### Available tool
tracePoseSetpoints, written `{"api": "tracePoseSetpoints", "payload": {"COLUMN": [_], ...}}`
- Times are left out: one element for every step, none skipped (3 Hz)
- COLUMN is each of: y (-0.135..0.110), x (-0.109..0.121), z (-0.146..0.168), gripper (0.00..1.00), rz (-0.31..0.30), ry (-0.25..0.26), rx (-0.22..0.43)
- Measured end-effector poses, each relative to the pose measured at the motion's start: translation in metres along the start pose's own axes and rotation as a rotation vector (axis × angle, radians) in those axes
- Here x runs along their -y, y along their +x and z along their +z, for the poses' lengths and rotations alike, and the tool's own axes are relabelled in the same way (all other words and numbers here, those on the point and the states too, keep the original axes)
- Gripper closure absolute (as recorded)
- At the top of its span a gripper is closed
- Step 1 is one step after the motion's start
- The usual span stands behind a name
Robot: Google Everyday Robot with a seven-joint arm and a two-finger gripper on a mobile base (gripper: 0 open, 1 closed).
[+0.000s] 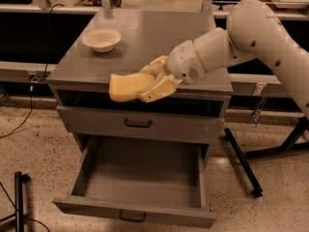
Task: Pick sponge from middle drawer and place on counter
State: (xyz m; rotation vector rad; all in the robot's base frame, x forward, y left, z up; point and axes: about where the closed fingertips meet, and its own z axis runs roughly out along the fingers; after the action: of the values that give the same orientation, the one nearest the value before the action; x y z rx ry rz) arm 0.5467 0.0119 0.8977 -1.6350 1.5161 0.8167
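My gripper (pixel 145 85) is shut on the pale yellow sponge (pixel 124 86) and holds it at the front edge of the counter (pixel 145 42), a little above the slab. The sponge sticks out to the left of the cream fingers (pixel 157 88). The white arm reaches in from the upper right. Below, the middle drawer (pixel 140 178) is pulled wide open; its grey floor shows nothing on it.
A cream round bowl (pixel 102 38) stands on the counter at the back left. A shut drawer front with a dark handle (pixel 138 123) lies between counter and open drawer. A black stand leg (pixel 244 163) is on the floor at right, a black post (pixel 18 197) at left.
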Motion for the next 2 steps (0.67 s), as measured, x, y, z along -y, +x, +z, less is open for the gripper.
{"api": "tracePoseSetpoints", "payload": {"y": [0.004,0.020], "x": [0.024,0.068], "z": [-0.003,-0.015], "gripper": [1.00,1.00], "rz": [0.013,0.048], "ry": [0.026,0.101], "rx": [-0.037,-0.072]}}
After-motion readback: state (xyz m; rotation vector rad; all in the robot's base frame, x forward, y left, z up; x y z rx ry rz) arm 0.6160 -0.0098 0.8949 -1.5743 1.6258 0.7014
